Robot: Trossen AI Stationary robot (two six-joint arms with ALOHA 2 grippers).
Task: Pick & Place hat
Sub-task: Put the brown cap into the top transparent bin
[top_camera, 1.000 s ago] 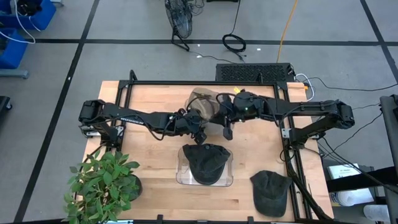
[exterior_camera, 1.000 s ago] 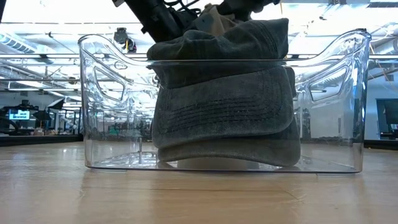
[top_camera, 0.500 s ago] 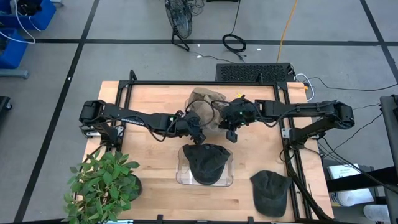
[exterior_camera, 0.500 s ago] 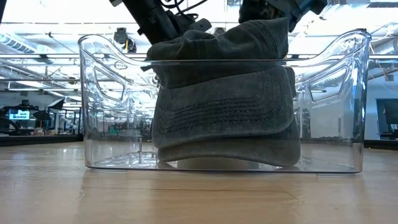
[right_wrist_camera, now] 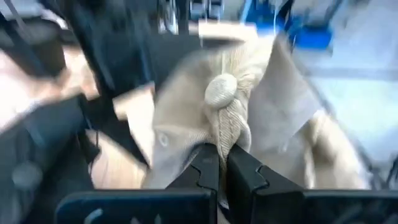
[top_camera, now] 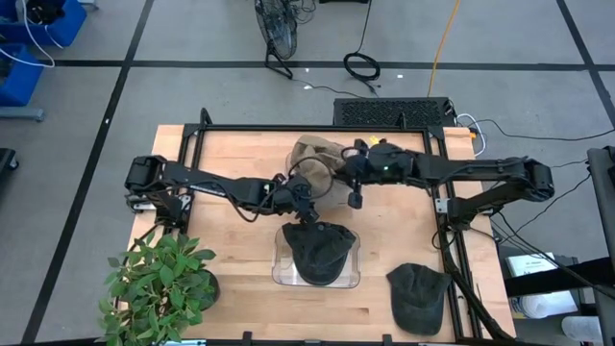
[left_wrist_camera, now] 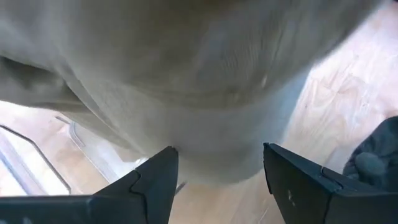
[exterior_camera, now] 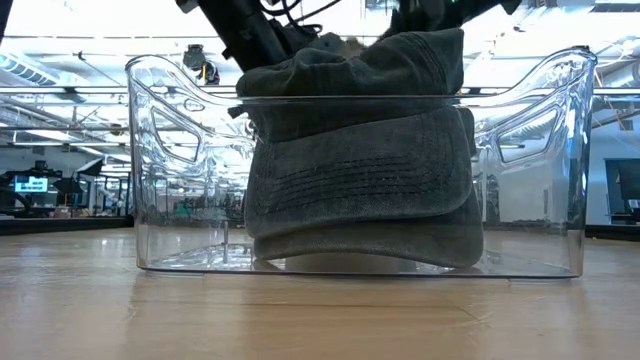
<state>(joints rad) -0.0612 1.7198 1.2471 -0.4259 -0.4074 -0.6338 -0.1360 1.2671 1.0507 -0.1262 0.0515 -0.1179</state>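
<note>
A beige hat (top_camera: 309, 159) is at the table's far middle; it fills the left wrist view (left_wrist_camera: 186, 74) and shows its top button in the right wrist view (right_wrist_camera: 221, 90). My right gripper (top_camera: 354, 197) is shut on it. My left gripper (top_camera: 307, 213) is open just past the bin's far rim, its fingers spread below the beige cloth (left_wrist_camera: 217, 180). A clear plastic bin (exterior_camera: 170, 150) at the near middle holds stacked dark hats (exterior_camera: 360, 170). Another dark hat (top_camera: 418, 293) lies flat on the table near the right corner. My right gripper (right_wrist_camera: 217, 165) pinches a raised fold of the beige hat's crown (right_wrist_camera: 225, 134) just below the top button, between its two fingers. The cloth spreads slack to either side of the fingers. Whether the hat's rim rests on the table is hidden. My left gripper: I cannot tell whether its fingers (left_wrist_camera: 155, 180) touch the cloth.
A potted plant (top_camera: 159, 284) stands at the near left corner. The bin's rim (top_camera: 279, 274) is close below my left gripper. Bare wood lies left of the bin and between it and the loose dark hat. A black frame borders the table's far and right sides.
My right gripper, shut throughout, first dipped toward the near edge, then drew back toward the far edge. The beige hat shifted with it.
</note>
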